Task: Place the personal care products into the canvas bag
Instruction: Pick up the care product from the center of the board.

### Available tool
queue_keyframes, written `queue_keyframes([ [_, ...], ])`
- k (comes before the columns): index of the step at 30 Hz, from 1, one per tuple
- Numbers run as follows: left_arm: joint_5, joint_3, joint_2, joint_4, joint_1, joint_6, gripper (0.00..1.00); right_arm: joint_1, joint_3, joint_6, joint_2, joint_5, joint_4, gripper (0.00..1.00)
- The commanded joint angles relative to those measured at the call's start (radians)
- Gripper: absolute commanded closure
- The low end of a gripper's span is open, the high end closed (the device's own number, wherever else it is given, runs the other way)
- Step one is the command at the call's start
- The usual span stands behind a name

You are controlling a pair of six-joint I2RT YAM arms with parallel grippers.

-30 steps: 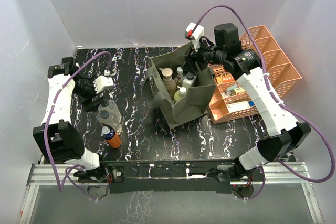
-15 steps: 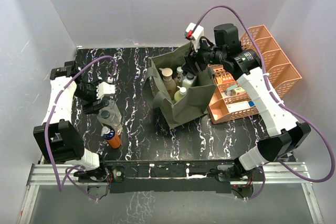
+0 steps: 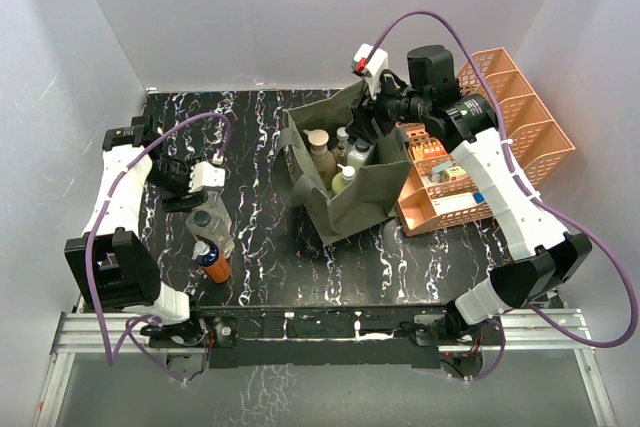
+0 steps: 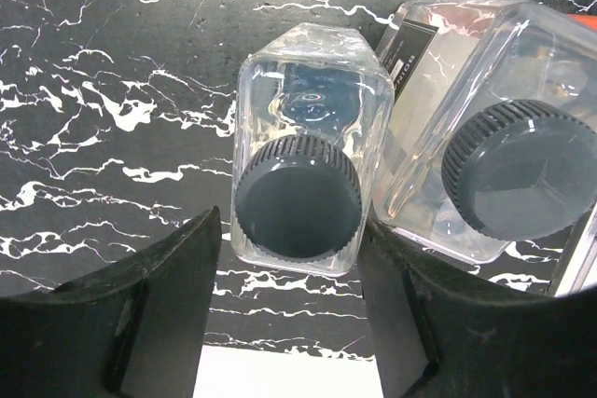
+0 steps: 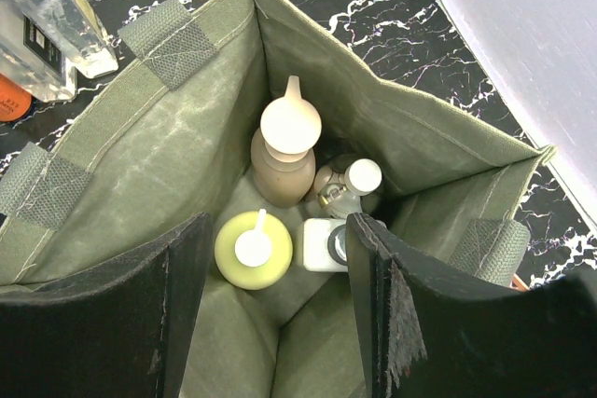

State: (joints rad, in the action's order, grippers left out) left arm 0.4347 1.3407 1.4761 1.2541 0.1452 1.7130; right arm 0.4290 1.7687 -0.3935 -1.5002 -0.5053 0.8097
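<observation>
Left pincer [image 4: 289, 230]: half-spread astride clear square bottle with black ribbed cap [image 4: 312, 128] on black marbled table [image 4: 112, 62], narrow gap at left finger | Right pincer [image 5: 280, 230]: parted, empty, above olive-green canvas bag [image 5: 140, 156] containing four bottles [image 5: 283, 160]

table [image 3: 262, 247]: carries everything.
canvas bag [image 3: 352, 209]: upright, right of the table's middle.
tray organizer [image 3: 530, 137]: just right of the bag, at the right edge.
in the bag: tall bottle [image 5: 284, 160] on the left, round bottle [image 5: 253, 249] near it, small bottle [image 5: 347, 185] and square bottle [image 5: 322, 245] to their right, all close together.
left side, well apart from the bag: far bottle [image 4: 308, 184], middle bottle [image 4: 494, 174] just beside it, nearest bottle [image 3: 213, 262] near the edge.
left gripper [image 4: 289, 230]: over the far bottle, one finger on each side.
right gripper [image 5: 280, 230]: above the bag's mouth.
</observation>
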Motion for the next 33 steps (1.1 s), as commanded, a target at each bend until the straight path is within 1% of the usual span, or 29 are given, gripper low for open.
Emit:
queue_keyframes([
  [1, 0.060, 0.005, 0.000, 0.026, -0.019, 0.051, 0.44, -0.006, -0.006, -0.001, 0.024, -0.020, -0.041, 0.38],
  [7, 0.090, -0.002, 0.004, 0.011, -0.038, 0.037, 0.47, -0.006, -0.009, -0.001, 0.023, -0.020, -0.040, 0.38],
  [12, 0.128, -0.027, 0.006, -0.008, -0.057, 0.001, 0.48, -0.006, -0.015, -0.001, 0.024, -0.023, -0.041, 0.38],
  [15, 0.145, -0.033, 0.010, -0.018, -0.064, -0.012, 0.42, -0.006, -0.017, 0.001, 0.023, -0.024, -0.041, 0.37],
  [18, 0.156, -0.037, 0.018, -0.026, -0.074, -0.019, 0.39, -0.006, -0.020, 0.001, 0.023, -0.026, -0.040, 0.37],
  [21, 0.160, -0.034, 0.033, -0.034, -0.096, -0.038, 0.38, -0.006, -0.018, 0.001, 0.024, -0.024, -0.039, 0.37],
  [22, 0.158, -0.031, 0.041, -0.035, -0.107, -0.048, 0.40, -0.006, -0.018, 0.001, 0.024, -0.024, -0.038, 0.37],
  [24, 0.147, -0.017, 0.058, -0.022, -0.126, -0.066, 0.47, -0.006, -0.020, 0.001, 0.027, -0.022, -0.037, 0.37],
  [27, 0.135, 0.019, 0.082, 0.018, -0.136, -0.091, 0.62, -0.007, -0.024, -0.002, 0.033, -0.015, -0.037, 0.37],
  [29, 0.143, 0.056, 0.094, 0.044, -0.140, -0.117, 0.74, -0.006, -0.026, -0.004, 0.037, -0.016, -0.037, 0.37],
  [32, 0.165, 0.137, 0.092, 0.073, -0.156, -0.186, 0.99, -0.006, -0.028, -0.002, 0.042, -0.017, -0.038, 0.37],
  [33, 0.173, 0.164, 0.086, 0.070, -0.163, -0.225, 1.00, -0.007, -0.028, -0.002, 0.044, -0.017, -0.038, 0.37],
])
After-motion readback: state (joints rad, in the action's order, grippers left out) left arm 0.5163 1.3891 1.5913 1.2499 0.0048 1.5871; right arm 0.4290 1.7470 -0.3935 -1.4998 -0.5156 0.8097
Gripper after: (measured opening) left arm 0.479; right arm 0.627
